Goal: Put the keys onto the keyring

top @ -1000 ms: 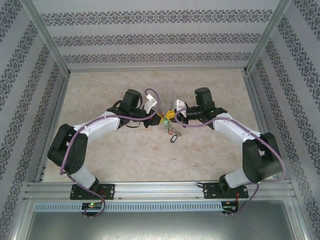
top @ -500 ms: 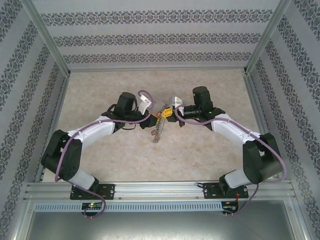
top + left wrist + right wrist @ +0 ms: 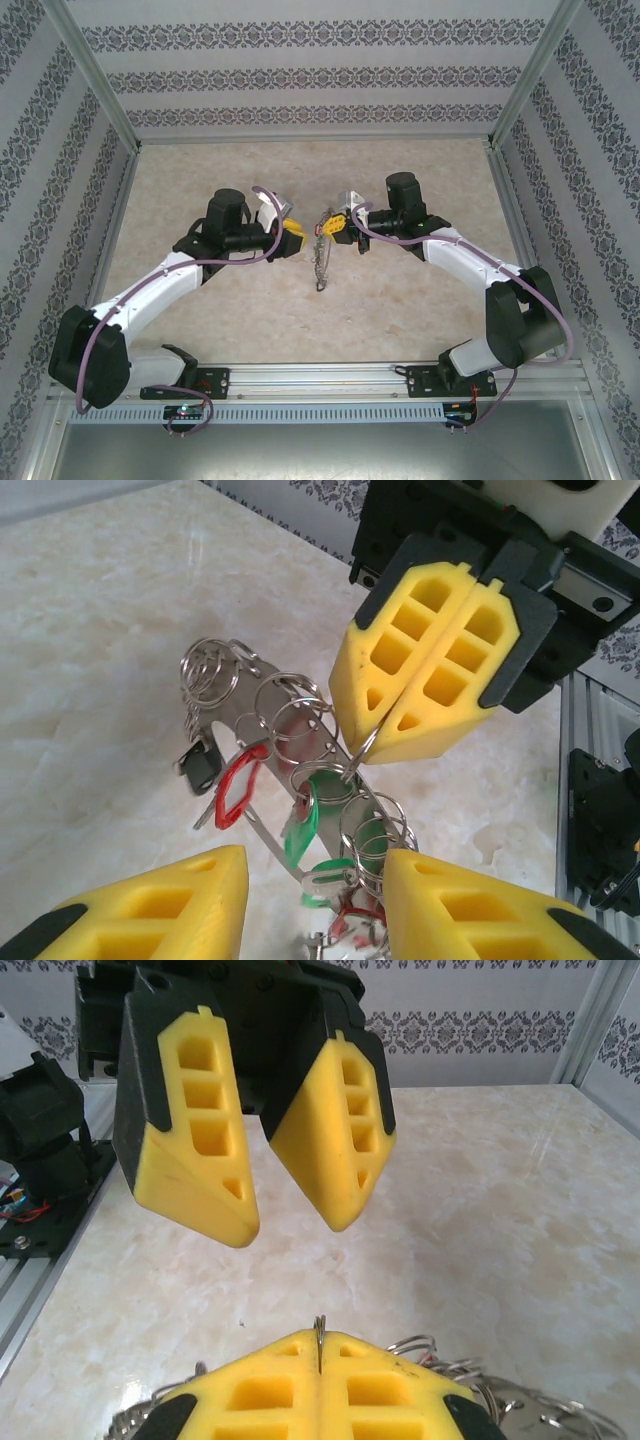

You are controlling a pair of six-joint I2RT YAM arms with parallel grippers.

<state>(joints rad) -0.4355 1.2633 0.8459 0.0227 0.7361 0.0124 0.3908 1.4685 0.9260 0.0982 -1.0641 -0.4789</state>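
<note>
The large thin grey metal keyring, edged with small silvery split rings, hangs from the right gripper, whose yellow foam fingers are pressed together on a thin stretch of its wire. Below that gripper, the tiny keys dangle off the loop: a red-headed one, a green-headed one and a black-headed one. No key is left loose on the table.

The left gripper sits just to the left of the right gripper, apart from it, with its jaws partly open and holding nothing. In its own wrist view, the lower keys hang between its fingers.

The hold looks risky, because one narrow pinch on slippery wire carries the whole bunch. Any swing could let the loop twist or slide out, dropping it onto the beige marbled table beneath the right gripper. If the left gripper closes now, it may trap several keys or rings at once and tangle them. A pull sideways could then drag the wire from the right gripper's fingers
</note>
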